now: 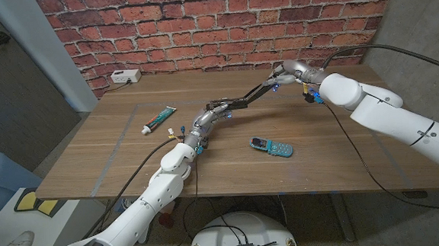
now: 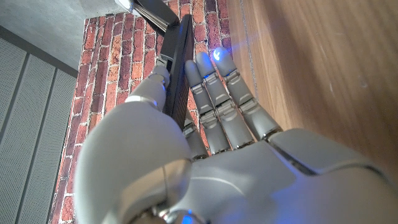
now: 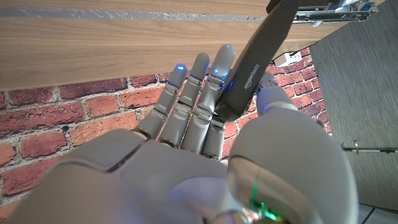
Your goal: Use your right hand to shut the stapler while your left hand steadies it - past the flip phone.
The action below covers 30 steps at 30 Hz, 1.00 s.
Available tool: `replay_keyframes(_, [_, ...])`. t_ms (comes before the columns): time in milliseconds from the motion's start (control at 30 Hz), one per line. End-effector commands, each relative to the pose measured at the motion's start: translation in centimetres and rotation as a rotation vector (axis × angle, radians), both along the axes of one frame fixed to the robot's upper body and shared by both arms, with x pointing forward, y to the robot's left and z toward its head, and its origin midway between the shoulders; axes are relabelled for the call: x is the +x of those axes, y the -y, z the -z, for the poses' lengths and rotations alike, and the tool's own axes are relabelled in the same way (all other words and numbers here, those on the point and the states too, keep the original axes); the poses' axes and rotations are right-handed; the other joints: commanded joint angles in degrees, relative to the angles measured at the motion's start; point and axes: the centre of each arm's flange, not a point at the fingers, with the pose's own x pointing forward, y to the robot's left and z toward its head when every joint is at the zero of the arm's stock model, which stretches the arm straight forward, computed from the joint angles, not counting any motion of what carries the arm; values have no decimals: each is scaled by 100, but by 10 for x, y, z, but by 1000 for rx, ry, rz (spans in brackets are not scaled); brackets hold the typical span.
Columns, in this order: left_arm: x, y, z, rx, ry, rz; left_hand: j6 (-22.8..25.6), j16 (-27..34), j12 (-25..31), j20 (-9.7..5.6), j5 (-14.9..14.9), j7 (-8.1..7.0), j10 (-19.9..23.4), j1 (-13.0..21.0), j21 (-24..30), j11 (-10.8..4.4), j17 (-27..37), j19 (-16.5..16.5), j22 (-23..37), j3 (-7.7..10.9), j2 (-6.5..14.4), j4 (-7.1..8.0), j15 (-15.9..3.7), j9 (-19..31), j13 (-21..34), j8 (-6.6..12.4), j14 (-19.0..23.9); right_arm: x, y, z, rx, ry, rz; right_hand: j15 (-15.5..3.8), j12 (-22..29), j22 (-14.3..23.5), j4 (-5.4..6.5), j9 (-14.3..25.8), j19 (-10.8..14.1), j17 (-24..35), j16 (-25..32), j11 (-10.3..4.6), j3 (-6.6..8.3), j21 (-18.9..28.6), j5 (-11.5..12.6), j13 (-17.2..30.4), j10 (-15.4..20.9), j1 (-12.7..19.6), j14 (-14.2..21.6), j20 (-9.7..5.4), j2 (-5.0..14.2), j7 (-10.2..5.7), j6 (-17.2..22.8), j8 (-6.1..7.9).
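The black stapler point(image 1: 241, 100) is swung wide open, stretched almost in a line above the middle of the table. My left hand point(image 1: 203, 124) grips its lower end; in the left wrist view the dark bar point(image 2: 179, 68) sits between the thumb and the fingers of that hand point(image 2: 205, 143). My right hand point(image 1: 291, 71) holds the far, raised end; in the right wrist view the black arm point(image 3: 261, 50) lies pinched between thumb and fingers of that hand point(image 3: 205, 143). The blue flip phone point(image 1: 272, 146) lies open on the table, nearer to me than the stapler.
A toothpaste tube point(image 1: 159, 120) lies left of my left hand. A white socket box point(image 1: 125, 77) stands at the table's back left by the brick wall. Cables trail from my right arm across the table's right side.
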Motion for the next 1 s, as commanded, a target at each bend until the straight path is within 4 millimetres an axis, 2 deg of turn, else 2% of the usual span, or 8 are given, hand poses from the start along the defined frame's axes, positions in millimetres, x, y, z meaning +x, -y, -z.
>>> replay_keyframes(33, [-6, 2, -5, 7, 19, -29, 401, -39, -7, -396, 32, 426, 116, 498, 79, -128, 4, -61, 9, 253, 541, 222, -422, 35, 11, 37, 50, -20, -7, -5, -53, 111, 26, -655, 25, 25, -1, 55, 40, 31, 39, 1, 80, 65, -12, -2, 42, 753, 79, -417, 687, 6, 174, 28])
replay_keyframes(200, [-7, 7, -1, -31, -15, -5, 401, -42, -16, -395, 30, 437, 102, 493, 116, -123, 8, -84, -3, 258, 541, 224, -422, 50, 26, 26, 44, -33, -18, -4, -131, 193, 81, -655, 29, 29, 5, 99, 29, 38, 25, 9, 99, 98, -15, -26, 35, 775, 86, -421, 682, 12, 168, 28])
replay_keyframes(367, [-9, 9, 0, -23, -17, -25, 399, -47, -16, -397, 28, 441, 100, 490, 148, -120, 9, -100, -12, 263, 542, 226, -425, 65, 43, 20, 35, -37, -23, -1, -146, 201, 70, -653, 34, 31, 14, 139, 19, 41, 6, -2, 117, 128, -17, -36, 15, 790, 88, -428, 680, 9, 156, 24])
replay_keyframes(733, [-27, 21, -11, 20, 43, -96, 417, -47, -38, -396, 29, 463, 99, 494, 213, -121, 10, -114, -31, 271, 543, 221, -424, 57, 43, -5, 40, -49, -33, -2, -171, 248, 76, -664, 59, 33, 27, 227, 4, 63, -12, -16, 145, 198, -19, -60, 6, 819, 118, -434, 671, 5, 144, 20])
replay_keyframes(1000, [-32, 28, -16, 28, 106, -84, 439, -37, -37, -401, 29, 445, 136, 492, 259, -131, 12, -118, -44, 273, 544, 222, -424, 45, 44, -22, 62, -53, -38, -2, -204, 278, 104, -660, 80, 34, 38, 290, 4, 80, -25, -18, 158, 254, -20, -78, 9, 828, 142, -432, 660, 9, 143, 19])
